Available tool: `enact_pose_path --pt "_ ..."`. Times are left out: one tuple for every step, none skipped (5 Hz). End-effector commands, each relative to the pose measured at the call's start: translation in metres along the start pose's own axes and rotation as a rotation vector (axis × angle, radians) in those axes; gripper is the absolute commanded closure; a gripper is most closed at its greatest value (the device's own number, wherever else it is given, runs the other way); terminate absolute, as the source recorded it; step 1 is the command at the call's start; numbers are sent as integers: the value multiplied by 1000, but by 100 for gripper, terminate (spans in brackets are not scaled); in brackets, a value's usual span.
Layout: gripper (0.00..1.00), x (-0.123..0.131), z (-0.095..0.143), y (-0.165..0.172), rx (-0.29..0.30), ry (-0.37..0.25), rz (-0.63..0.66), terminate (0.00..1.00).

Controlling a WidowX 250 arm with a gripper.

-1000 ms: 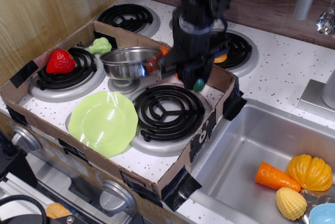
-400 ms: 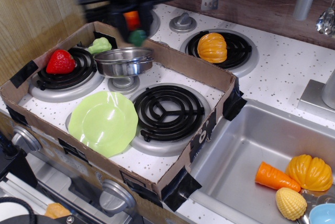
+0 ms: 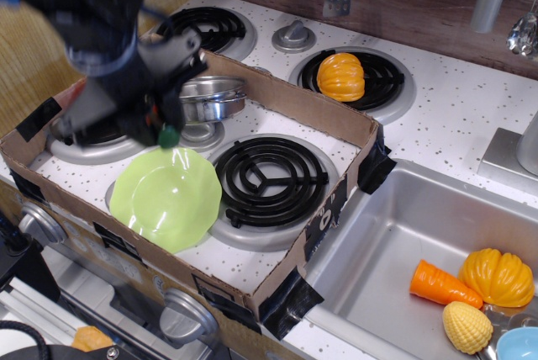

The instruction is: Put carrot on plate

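Note:
My gripper (image 3: 158, 123) is motion-blurred and hangs just above the far edge of the lime-green plate (image 3: 168, 200), at the front left of the cardboard-framed stove. It is shut on the carrot (image 3: 169, 135). Only the carrot's dark green cap shows, pointing down below the fingers, and its orange body is hidden in the gripper. The plate is empty and lies flat between the two front burners.
A steel pot (image 3: 212, 97) stands just behind the gripper. The cardboard box wall (image 3: 286, 95) rings the stove. An orange pumpkin (image 3: 340, 76) sits on the back right burner. The sink (image 3: 395, 234) holds a short carrot piece (image 3: 440, 284), a pumpkin (image 3: 502, 276) and a corn cob (image 3: 466, 326).
The arm has swung with the carrot from right of the pot, past the back left, down to the plate's far edge. It now hides the strawberry and left burner.

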State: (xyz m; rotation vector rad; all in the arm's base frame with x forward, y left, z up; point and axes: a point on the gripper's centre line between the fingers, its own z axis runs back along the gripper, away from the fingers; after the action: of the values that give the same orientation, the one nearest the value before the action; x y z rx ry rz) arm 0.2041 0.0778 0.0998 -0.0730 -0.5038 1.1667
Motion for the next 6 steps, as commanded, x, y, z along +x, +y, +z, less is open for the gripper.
enact_pose_path --pt "100 -10 -18 -8 -47 49 206 0" --pt "100 -28 -30 -10 -58 193 234 0" --pt "0 -36 -37 -17 -62 252 244 0" --pt "0 -30 -32 -23 -45 264 204 0" --pt "0 -12 -18 -33 13 284 132 0" --pt "0 26 13 -58 149 172 -222 0"
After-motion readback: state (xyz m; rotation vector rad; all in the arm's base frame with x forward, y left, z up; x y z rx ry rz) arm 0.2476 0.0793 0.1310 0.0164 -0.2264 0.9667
